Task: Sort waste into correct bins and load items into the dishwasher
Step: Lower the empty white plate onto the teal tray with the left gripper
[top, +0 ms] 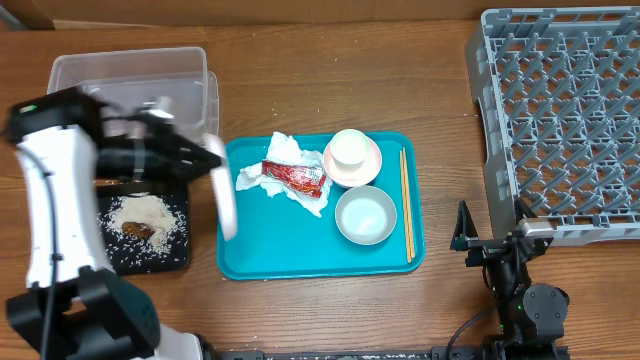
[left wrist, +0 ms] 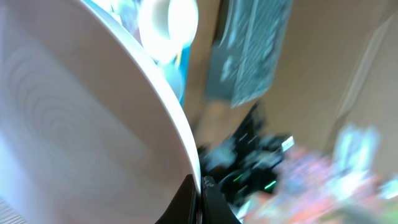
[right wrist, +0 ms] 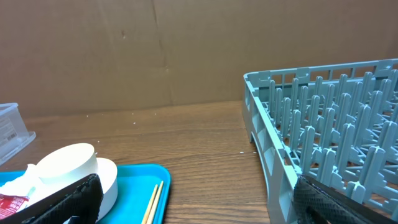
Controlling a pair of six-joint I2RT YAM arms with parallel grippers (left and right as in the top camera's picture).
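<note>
Dish rack (top: pixel 560 120) sits at the far right edge of the table, no dishes in it that I can see, so loading hasn't started by the look of it. Teal tray (top: pixel 300 255) is in the middle as the pickup spot. Clear tub (top: pixel 130 70) is back left, and I can't see anything in it. Black tray (top: pixel 175 262) sits front left, just in front of the tub. Your left gripper (top: pixel 200 155) is clamped tight on the rim of the plate (top: pixel 226 205), holding it tipped up on edge over the gap between the black tray and the teal tray. I read that tilt as left over from the scrape-off, with the plate now heading back to the teal tray. Your right gripper (top: pixel 490 232) is parked beside the rack with its jaws spread wide and nothing in them, likely waiting its turn for the dishes. A cup (top: pixel 352 148) sits in a small bowl at the back of the teal tray, and a second bowl (top: pixel 365 215) is just in front of it. The napkin (top: pixel 262 175) is crumpled on the tray's left half with the red wrapper (top: pixel 295 178) lying on top of it; both are unsorted. Chopsticks (top: pixel 406 205) lie along the tray's right edge. Rice (top: pixel 140 210) is piled in the black tray with the brown scrap (top: pixel 138 229) on it, so the food waste looks done. Next up is probably the plate going back down on the teal tray.
</note>
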